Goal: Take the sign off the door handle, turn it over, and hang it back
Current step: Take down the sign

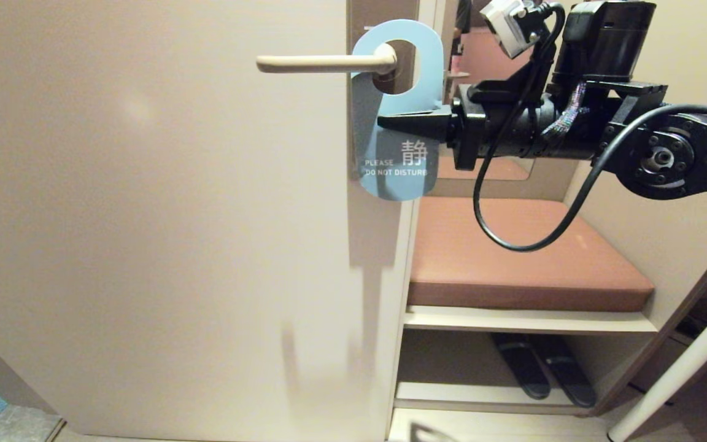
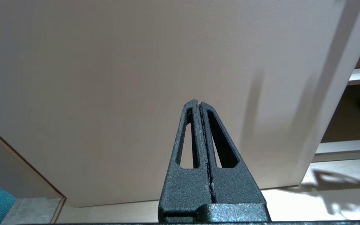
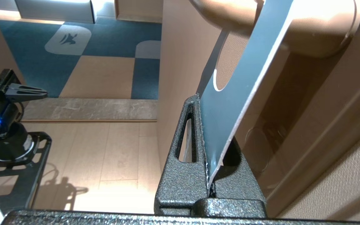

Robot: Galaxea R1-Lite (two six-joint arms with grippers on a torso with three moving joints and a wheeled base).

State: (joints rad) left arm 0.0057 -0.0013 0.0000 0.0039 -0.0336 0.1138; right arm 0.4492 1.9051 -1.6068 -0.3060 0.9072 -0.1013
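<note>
The sign (image 1: 396, 166) shows its blue "PLEASE DO NOT DISTURB" side. Its oval hole is round the cream door handle (image 1: 323, 62), close to the brown backplate (image 1: 384, 18). My right gripper (image 1: 385, 121) reaches in level from the right and is shut on the sign's right edge, just below the hole. In the right wrist view the blue card (image 3: 230, 103) is pinched in the right gripper (image 3: 200, 100) and bends up to the handle (image 3: 308, 28). My left gripper (image 2: 198, 103) is shut on nothing, parked low before the door's bottom, and also shows as the left gripper (image 3: 27, 90) in the right wrist view.
The beige door (image 1: 145, 215) fills the left of the head view. Right of its edge stands a bench with a brown cushion (image 1: 513, 258), dark slippers (image 1: 544, 368) on the shelf below. A white table leg (image 1: 685, 362) slants at the far right.
</note>
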